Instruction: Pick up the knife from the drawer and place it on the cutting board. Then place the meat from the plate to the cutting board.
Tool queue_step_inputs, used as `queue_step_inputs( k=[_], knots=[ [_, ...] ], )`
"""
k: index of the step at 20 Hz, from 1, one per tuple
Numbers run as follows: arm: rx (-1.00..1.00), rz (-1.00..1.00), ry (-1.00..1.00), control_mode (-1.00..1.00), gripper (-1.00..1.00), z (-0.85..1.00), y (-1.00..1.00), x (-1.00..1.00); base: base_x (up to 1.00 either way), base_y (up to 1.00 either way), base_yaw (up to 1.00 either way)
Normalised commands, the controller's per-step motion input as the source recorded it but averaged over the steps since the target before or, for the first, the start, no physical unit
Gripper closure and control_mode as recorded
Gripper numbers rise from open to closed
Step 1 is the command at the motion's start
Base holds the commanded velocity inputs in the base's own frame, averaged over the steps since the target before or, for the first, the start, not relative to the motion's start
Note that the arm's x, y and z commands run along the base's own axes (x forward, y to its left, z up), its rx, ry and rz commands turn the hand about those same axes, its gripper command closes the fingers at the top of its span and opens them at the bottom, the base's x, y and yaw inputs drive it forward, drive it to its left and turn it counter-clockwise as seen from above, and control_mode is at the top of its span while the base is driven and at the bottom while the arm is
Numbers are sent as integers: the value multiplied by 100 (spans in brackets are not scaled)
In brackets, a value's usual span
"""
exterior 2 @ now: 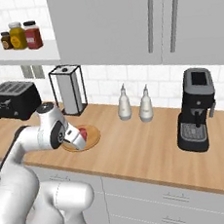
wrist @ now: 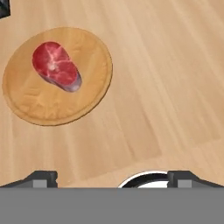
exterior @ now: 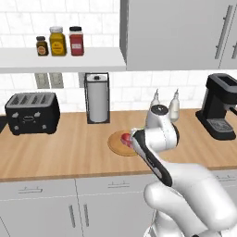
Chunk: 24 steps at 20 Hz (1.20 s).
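Note:
The meat (wrist: 56, 65), a red-pink chunk with pale streaks, lies on the round tan plate (wrist: 83, 98) at the upper left of the hand view. My gripper (wrist: 113, 178) hangs open above the bare wooden counter, off to one side of the plate, with nothing between its fingertips (wrist: 43, 177). From the base cameras the meat (exterior: 125, 137) (exterior 2: 82, 133) and the plate (exterior: 115, 144) (exterior 2: 92, 137) sit just beyond my bent wrist, which covers part of them. The knife and the cutting board are out of view.
A black toaster (exterior: 32, 112) stands at the counter's left and a paper towel holder (exterior: 97, 98) behind the plate. Two pale bottles (exterior 2: 124, 103) and a black coffee machine (exterior 2: 196, 110) stand to the right. Spice jars (exterior: 58, 41) sit on the shelf above.

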Motion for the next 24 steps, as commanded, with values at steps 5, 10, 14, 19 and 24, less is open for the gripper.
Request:
queue_step_inputs(
  k=[5, 10, 14, 19, 24],
  knots=[
    [-27, 2, 20, -100, -100, -18, 62, 91, 0, 0, 0],
    [-1, 22, 4, -100, -100, 0, -3, 80, 0, 0, 0],
    [1, 26, 4, -100, -100, -19, -22, 43, 0, 0, 0],
    [2, 8, 0, -100, -100, -55, -4, 0, 0, 0, 0],
    [7, 0, 0, -100, -100, -28, 0, 12, 0, 0, 0]
  ],
)
